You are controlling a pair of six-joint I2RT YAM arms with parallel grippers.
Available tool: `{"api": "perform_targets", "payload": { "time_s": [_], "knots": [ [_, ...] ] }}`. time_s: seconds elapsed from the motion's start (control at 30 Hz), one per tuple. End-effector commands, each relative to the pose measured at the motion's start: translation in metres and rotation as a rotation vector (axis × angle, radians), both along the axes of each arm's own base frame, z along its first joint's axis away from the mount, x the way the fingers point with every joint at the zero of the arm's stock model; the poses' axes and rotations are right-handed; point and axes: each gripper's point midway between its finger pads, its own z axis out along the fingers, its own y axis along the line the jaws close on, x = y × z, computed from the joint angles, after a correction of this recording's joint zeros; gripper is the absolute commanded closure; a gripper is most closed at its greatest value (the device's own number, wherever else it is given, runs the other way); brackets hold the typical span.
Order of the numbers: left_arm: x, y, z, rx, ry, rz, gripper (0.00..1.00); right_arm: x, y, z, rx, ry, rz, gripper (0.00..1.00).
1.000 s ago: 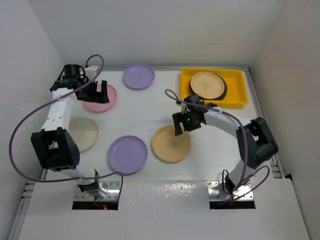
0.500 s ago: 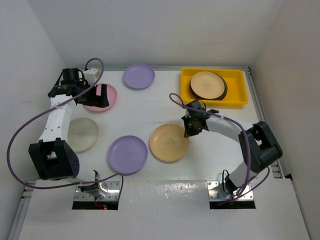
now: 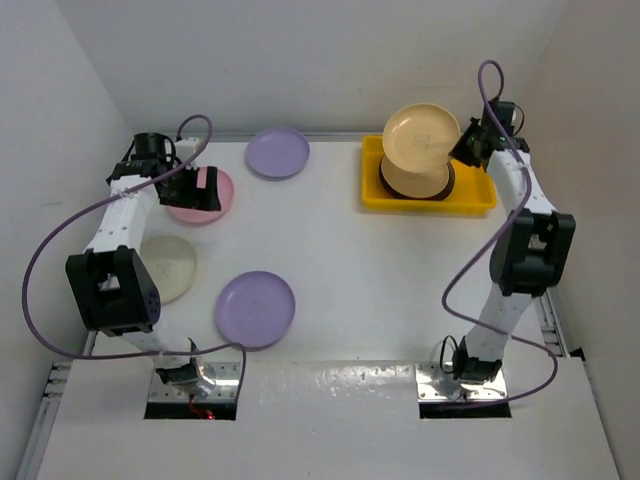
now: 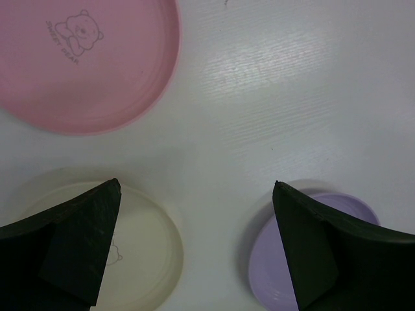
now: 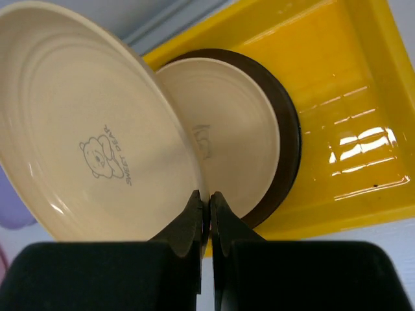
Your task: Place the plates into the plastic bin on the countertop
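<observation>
My right gripper (image 3: 463, 150) (image 5: 209, 197) is shut on the rim of a tan-yellow plate (image 3: 420, 135) (image 5: 91, 129), which hangs tilted above the yellow plastic bin (image 3: 476, 196) (image 5: 350, 97). A pale tan plate (image 3: 418, 183) (image 5: 227, 129) on a dark brown plate lies in the bin under it. My left gripper (image 3: 200, 188) (image 4: 196, 188) stands open over the white countertop (image 3: 350, 260), empty, at the pink plate (image 3: 224, 190) (image 4: 84, 58). A cream plate (image 3: 170, 265) (image 4: 142, 253) and a lilac plate (image 3: 255, 308) (image 4: 269, 265) lie near it.
A second lilac plate (image 3: 277, 152) lies at the back of the countertop, left of the bin. White walls close in the back and both sides. The right half of the bin floor (image 5: 343, 136) is bare.
My right gripper shut on the tan-yellow plate in the middle of the countertop and carried it up and back to above the bin. The left arm barely shifted.
</observation>
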Motion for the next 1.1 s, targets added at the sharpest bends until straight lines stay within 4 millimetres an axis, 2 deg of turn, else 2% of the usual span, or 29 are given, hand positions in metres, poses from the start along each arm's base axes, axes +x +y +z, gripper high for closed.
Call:
{"api": "perform_targets", "payload": {
  "time_s": [0.0,0.03,0.07,0.1,0.13,0.17,0.2,0.3,0.33,0.37,0.4,0.43,0.5,0.53,0.6,0.67,0.73,0.77,0.8,0.83,0.87,0.9,0.93,0.97,1.0,1.03,1.07],
  "knots": [
    [0.015,0.003,0.008,0.005,-0.036,-0.002,0.0,0.022,0.001,-0.023,0.063,0.065,-0.027,1.0],
    [0.015,0.003,0.008,0.005,-0.036,-0.002,0.0,0.026,-0.007,-0.044,0.061,0.106,-0.058,1.0],
    [0.015,0.003,0.008,0.005,-0.036,-0.002,0.0,0.029,-0.009,-0.048,0.06,0.114,-0.065,1.0],
    [0.015,0.003,0.004,0.003,-0.026,-0.002,0.0,0.035,-0.011,-0.043,0.058,0.098,-0.074,1.0],
    [0.015,0.003,0.004,0.003,-0.026,-0.002,0.0,0.037,-0.016,-0.056,0.071,0.118,-0.09,1.0],
    [0.015,0.003,0.004,0.003,-0.026,-0.002,0.0,0.04,-0.016,-0.056,0.074,0.107,-0.09,1.0],
    [0.016,0.003,0.0,0.001,-0.015,-0.002,0.0,0.041,-0.016,-0.066,0.078,0.125,-0.094,1.0],
    [0.016,0.004,0.0,0.009,-0.014,0.003,0.0,0.04,-0.019,-0.079,0.072,0.147,-0.105,0.99],
    [0.016,0.004,0.0,0.009,-0.014,0.003,0.0,0.041,-0.02,-0.085,0.065,0.146,-0.099,0.79],
    [0.016,0.004,0.0,0.009,-0.014,0.003,0.0,0.039,-0.018,-0.091,0.051,0.156,-0.083,0.64],
    [0.016,0.004,0.0,0.009,-0.014,0.003,0.0,0.042,-0.018,-0.089,0.049,0.148,-0.067,0.36],
    [0.016,0.005,0.0,0.015,-0.017,-0.005,0.0,0.042,-0.017,-0.094,0.041,0.168,-0.05,0.25],
    [0.014,0.004,-0.004,0.024,-0.014,-0.034,0.0,0.031,-0.015,-0.104,-0.006,0.241,-0.002,0.16],
    [0.012,-0.002,-0.006,0.033,-0.009,-0.065,0.0,0.034,-0.015,-0.098,-0.024,0.238,0.007,0.13],
    [-0.003,-0.019,-0.014,0.047,0.021,-0.213,0.0,0.024,-0.02,-0.105,-0.096,0.293,0.028,0.11],
    [-0.025,-0.053,-0.023,0.044,0.062,-0.409,0.0,0.02,-0.02,-0.092,-0.169,0.29,0.042,0.09],
    [-0.063,-0.081,-0.046,0.065,0.135,-0.624,0.0,0.012,-0.025,-0.078,-0.244,0.282,0.045,0.09],
    [-0.082,-0.081,-0.066,0.106,0.188,-0.679,0.0,0.005,-0.023,-0.073,-0.271,0.276,0.056,0.09],
    [-0.092,-0.088,-0.075,0.107,0.213,-0.722,0.0,0.001,-0.019,-0.056,-0.281,0.24,0.059,0.09],
    [-0.103,-0.097,-0.083,0.136,0.241,-0.776,0.0,-0.005,-0.016,-0.057,-0.283,0.239,0.066,0.09],
    [-0.113,-0.1,-0.093,0.14,0.277,-0.796,0.02,-0.016,-0.005,-0.035,-0.29,0.196,0.081,0.09],
    [-0.121,-0.101,-0.108,0.172,0.314,-0.805,0.02,-0.018,-0.001,-0.029,-0.299,0.171,0.095,0.09],
    [-0.122,-0.1,-0.115,0.197,0.321,-0.787,0.04,-0.02,0.002,-0.025,-0.301,0.152,0.096,0.09],
    [-0.121,-0.097,-0.12,0.229,0.323,-0.766,0.05,-0.037,0.007,-0.029,-0.3,0.16,0.11,0.09],
    [-0.114,-0.096,-0.129,0.258,0.317,-0.726,0.09,-0.043,0.027,-0.014,-0.284,0.117,0.153,0.09],
    [-0.115,-0.084,-0.141,0.312,0.35,-0.691,0.12,-0.042,0.031,-0.01,-0.279,0.083,0.158,0.09],
    [-0.115,-0.084,-0.146,0.33,0.357,-0.683,0.14,-0.058,0.041,-0.017,-0.268,0.095,0.187,0.09]
  ]
}}
